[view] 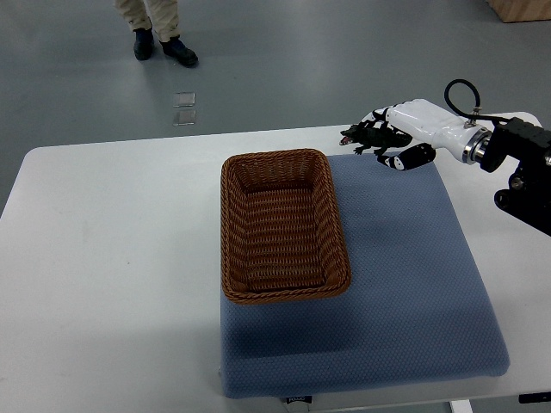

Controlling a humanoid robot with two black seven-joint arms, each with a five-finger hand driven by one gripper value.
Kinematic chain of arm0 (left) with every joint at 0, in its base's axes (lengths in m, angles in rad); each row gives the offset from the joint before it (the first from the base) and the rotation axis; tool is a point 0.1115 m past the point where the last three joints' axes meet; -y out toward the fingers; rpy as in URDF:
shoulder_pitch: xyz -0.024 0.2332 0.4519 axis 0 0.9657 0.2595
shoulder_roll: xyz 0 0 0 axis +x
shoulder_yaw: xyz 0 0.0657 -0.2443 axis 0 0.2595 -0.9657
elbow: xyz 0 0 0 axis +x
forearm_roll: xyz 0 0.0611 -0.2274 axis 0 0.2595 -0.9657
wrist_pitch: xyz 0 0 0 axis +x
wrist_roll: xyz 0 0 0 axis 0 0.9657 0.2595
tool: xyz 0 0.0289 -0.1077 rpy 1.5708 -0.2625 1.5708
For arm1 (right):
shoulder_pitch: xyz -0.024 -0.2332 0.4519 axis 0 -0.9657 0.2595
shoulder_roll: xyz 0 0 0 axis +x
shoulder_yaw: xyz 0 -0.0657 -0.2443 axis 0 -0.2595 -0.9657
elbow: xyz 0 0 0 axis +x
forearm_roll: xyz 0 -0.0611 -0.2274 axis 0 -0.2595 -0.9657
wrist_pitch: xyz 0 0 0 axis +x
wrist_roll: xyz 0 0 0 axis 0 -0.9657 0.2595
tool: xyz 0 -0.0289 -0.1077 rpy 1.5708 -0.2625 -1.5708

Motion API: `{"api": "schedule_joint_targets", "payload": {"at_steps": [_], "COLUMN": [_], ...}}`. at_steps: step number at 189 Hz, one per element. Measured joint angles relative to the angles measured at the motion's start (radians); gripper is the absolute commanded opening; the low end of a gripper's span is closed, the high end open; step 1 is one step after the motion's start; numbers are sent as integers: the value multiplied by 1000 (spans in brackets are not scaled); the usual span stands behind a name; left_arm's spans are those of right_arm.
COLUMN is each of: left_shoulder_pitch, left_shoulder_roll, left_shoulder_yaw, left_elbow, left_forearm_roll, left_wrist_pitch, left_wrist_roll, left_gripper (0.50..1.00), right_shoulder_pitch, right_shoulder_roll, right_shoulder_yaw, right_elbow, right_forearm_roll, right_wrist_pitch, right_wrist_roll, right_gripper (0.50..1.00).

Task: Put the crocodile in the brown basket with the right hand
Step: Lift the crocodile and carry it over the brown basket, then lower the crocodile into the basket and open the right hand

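A small dark green toy crocodile is held in my right hand, whose white fingers are curled around it; its head pokes out to the left. The hand hovers above the far right corner of the blue mat, to the right of and beyond the brown wicker basket. The basket is rectangular, stands on the mat's left half and has nothing in it. My right arm comes in from the right edge. No left arm shows.
The blue padded mat lies on a white table. A person's legs and dark shoes stand on the grey floor beyond the table. Two small clear squares lie on the floor.
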Motion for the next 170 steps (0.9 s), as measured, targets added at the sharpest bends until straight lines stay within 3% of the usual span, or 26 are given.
{"api": "schedule_joint_targets", "payload": {"at_steps": [103, 170], "left_shoulder_pitch": [0, 0], "left_shoulder_roll": [0, 0], "left_shoulder_yaw": [0, 0], "left_elbow": [0, 0], "left_forearm_roll": [0, 0], "left_wrist_pitch": [0, 0], "left_wrist_roll": [0, 0], "left_gripper": [1000, 1000], "right_shoulder_pitch": [5, -12], "right_shoulder_roll": [130, 157], "right_shoulder_yaw": [-10, -89], "right_elbow": [88, 103], "right_forearm_roll": [-4, -21], "right_wrist_pitch": [-7, -5], "right_wrist_roll": [36, 35], "right_gripper": [500, 517]}}
